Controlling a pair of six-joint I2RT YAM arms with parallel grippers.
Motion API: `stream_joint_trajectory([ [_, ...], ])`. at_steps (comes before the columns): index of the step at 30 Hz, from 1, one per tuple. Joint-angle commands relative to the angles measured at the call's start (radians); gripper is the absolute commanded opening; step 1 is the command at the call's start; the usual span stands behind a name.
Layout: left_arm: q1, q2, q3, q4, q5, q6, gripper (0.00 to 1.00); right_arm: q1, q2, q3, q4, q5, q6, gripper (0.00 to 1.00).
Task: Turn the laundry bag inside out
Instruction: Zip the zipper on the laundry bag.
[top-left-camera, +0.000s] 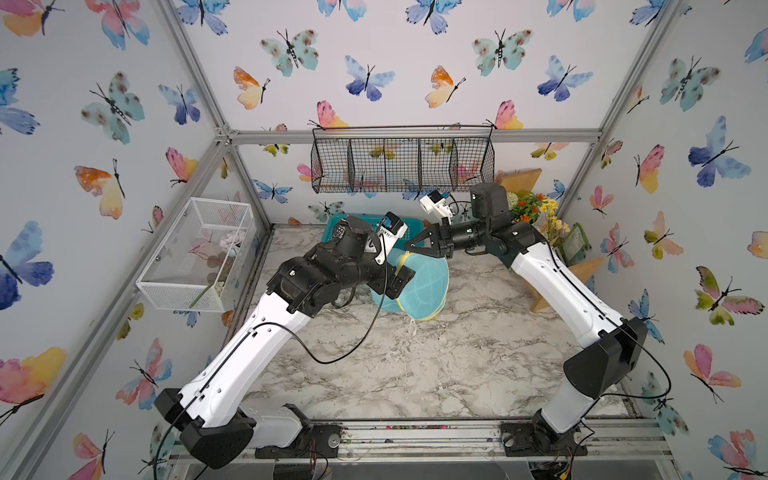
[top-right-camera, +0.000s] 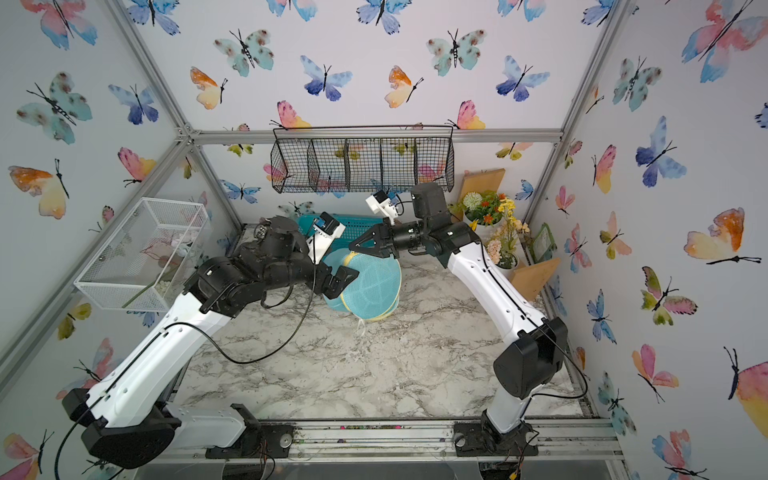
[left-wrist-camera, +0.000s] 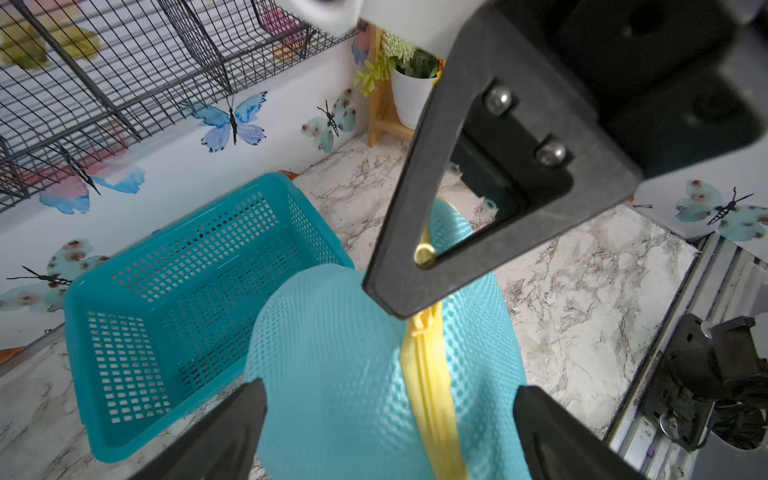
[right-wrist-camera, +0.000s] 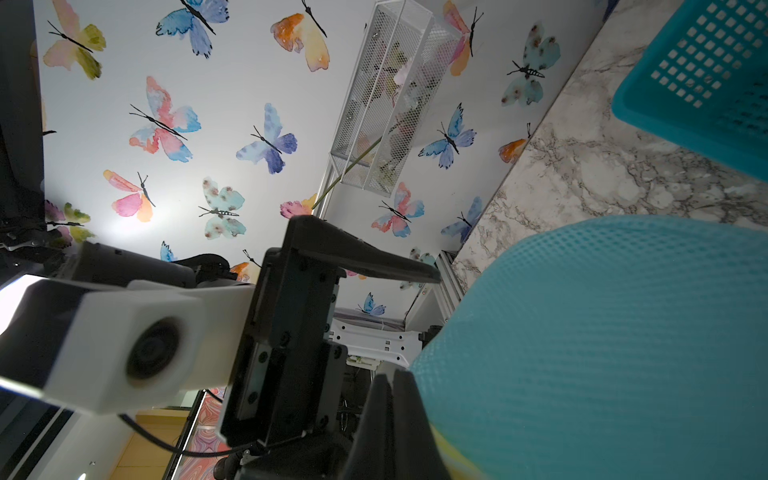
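The laundry bag (top-left-camera: 424, 282) (top-right-camera: 372, 282), light-turquoise mesh with yellow piping, hangs from my right gripper above the back middle of the marble table (top-left-camera: 415, 374). A white loop (top-left-camera: 412, 328) trails from its lower edge. My left gripper (top-left-camera: 397, 282) (left-wrist-camera: 388, 390) is open wide, one finger on each side of the bag's mesh and yellow zip seam (left-wrist-camera: 428, 374). My right gripper (top-left-camera: 409, 248) (right-wrist-camera: 392, 376) comes in from the right with its jaws pressed together at the bag's top, on the yellow seam. In the right wrist view the bag (right-wrist-camera: 602, 332) bulges beside the shut fingers.
A teal slotted plastic basket (left-wrist-camera: 187, 291) (top-left-camera: 409, 226) sits just behind the bag against the back wall. A black wire basket (top-left-camera: 403, 166) hangs above it. A white mesh box (top-left-camera: 195, 253) juts from the left wall. Flower pots (top-left-camera: 536, 208) and wooden shelves (top-left-camera: 582, 274) fill the right back corner.
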Motion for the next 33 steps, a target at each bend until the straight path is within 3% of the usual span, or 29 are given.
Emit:
stream_joint_trajectory([
  [1,-0.006,0.011,0.001,0.061,0.027,-0.009,1.0,0.016,0.016,0.025,-0.01,-0.039,-0.007,0.02],
  [8,-0.009,0.053,0.05,0.083,0.07,-0.007,0.91,0.03,0.019,0.008,-0.015,-0.046,-0.013,0.02],
  [16,-0.015,0.053,0.031,0.041,0.122,-0.023,0.53,0.031,0.032,0.026,-0.003,-0.017,-0.006,0.02],
  [24,-0.014,0.029,-0.01,-0.012,0.162,-0.035,0.36,0.024,0.059,0.066,0.007,-0.009,0.001,0.02],
  [27,-0.014,0.029,-0.018,-0.022,0.182,-0.044,0.38,0.024,0.064,0.075,0.008,-0.01,0.002,0.02],
  [31,-0.015,0.028,-0.024,-0.042,0.221,-0.054,0.59,0.021,0.071,0.088,0.008,-0.008,0.003,0.02],
  [33,-0.021,0.029,-0.027,-0.062,0.228,-0.055,0.64,0.018,0.071,0.091,0.009,-0.008,0.003,0.02],
])
